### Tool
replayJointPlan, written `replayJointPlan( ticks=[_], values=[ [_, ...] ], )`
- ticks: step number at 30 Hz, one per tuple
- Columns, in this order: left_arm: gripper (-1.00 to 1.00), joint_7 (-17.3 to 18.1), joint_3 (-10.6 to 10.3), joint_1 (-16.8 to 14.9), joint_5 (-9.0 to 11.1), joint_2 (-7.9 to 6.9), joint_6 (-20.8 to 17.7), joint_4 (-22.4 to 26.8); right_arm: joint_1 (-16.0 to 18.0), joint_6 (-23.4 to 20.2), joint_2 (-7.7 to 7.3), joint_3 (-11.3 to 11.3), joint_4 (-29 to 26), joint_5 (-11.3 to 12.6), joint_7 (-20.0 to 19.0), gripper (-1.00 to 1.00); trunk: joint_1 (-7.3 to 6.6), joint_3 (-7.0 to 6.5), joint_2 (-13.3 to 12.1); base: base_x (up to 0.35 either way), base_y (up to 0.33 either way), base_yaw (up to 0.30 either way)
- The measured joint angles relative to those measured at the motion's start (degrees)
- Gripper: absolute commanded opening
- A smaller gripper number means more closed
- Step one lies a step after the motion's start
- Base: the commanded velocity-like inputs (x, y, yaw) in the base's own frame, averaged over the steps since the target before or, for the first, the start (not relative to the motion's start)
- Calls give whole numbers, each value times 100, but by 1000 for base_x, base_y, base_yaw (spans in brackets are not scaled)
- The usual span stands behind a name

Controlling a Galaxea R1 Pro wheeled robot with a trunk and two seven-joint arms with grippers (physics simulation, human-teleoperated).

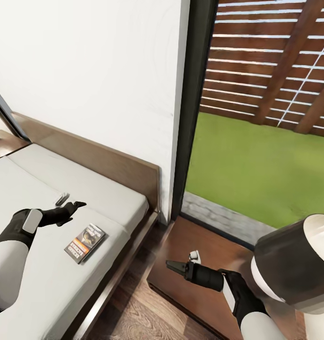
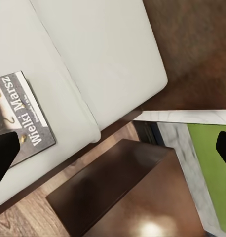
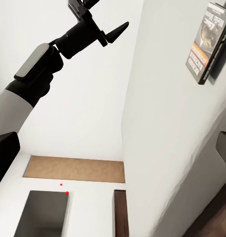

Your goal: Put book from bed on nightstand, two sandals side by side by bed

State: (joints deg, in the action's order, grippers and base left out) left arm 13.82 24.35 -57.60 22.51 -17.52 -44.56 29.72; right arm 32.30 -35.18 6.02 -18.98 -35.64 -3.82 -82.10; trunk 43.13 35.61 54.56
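Observation:
The book (image 1: 85,242) lies flat on the off-white mattress of the bed (image 1: 48,283), near the bed's right edge. In the left wrist view the book (image 2: 24,113) shows its cover lettering. My left gripper (image 1: 72,202) hovers open above the mattress, just beyond the book and apart from it, with nothing between its fingers (image 2: 4,153). My right gripper (image 1: 179,267) hangs open and holds nothing over the dark reddish-brown nightstand (image 1: 204,241) beside the bed. The right wrist view looks across at the book (image 3: 209,42) and my left gripper (image 3: 105,15). The sandals are out of view.
A tall dark-framed window (image 1: 199,94) right of the bed shows grass (image 1: 256,170) and a slatted fence (image 1: 275,56). The brown headboard (image 1: 95,160) runs along the white wall. Wood-plank floor (image 1: 138,316) fills the narrow gap between bed frame and nightstand. A second wooden top (image 1: 4,141) sits far left.

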Motion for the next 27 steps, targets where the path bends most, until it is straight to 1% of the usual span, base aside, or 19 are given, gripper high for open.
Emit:
replayJointPlan(
  ticks=[9, 11, 12, 15, 17, 19, 22, 23, 27],
  values=[
    [100, 0, 7, 0, -13, -5, 0, 31, 0, 0, 2, 1, 0, 0, 0, 100, 0, 82, 0, 0, 0, 0],
    [100, -4, 24, 0, -17, -62, 0, 99, 0, 0, 1, 3, 0, 0, 0, 100, 0, 100, 0, 0, 0, 0],
    [100, -17, 32, -2, -20, -162, -4, 259, 0, 0, 0, 4, 0, 0, 0, 100, 0, 108, 0, 0, 0, 0],
    [100, -31, 35, 0, -27, -240, -8, 500, 0, 0, -2, 5, 0, 0, 0, 100, 0, 136, 0, 0, 0, 0],
    [100, -37, 37, 0, -33, -323, -9, 635, 0, 0, -3, 4, 0, 0, -1, 100, 0, 154, 0, 0, 0, 0],
    [100, -43, 38, -1, -38, -456, -9, 717, 0, -1, -3, 1, 0, 0, 0, 100, 0, 172, 0, 0, 0, 0],
    [100, -46, 50, 0, -40, -609, -10, 754, 0, 0, -3, 3, 0, 0, 0, 100, 0, 199, 0, 0, 0, 0],
    [100, -46, 60, 0, -39, -643, -10, 757, 0, 0, -2, 5, 0, 0, 0, 100, 0, 209, 0, 0, 0, 0],
    [100, -47, 73, 0, -35, -694, -10, 756, 0, -1, -2, 4, 0, 0, 0, 100, 0, 245, 0, 0, 0, 0]
  ],
)
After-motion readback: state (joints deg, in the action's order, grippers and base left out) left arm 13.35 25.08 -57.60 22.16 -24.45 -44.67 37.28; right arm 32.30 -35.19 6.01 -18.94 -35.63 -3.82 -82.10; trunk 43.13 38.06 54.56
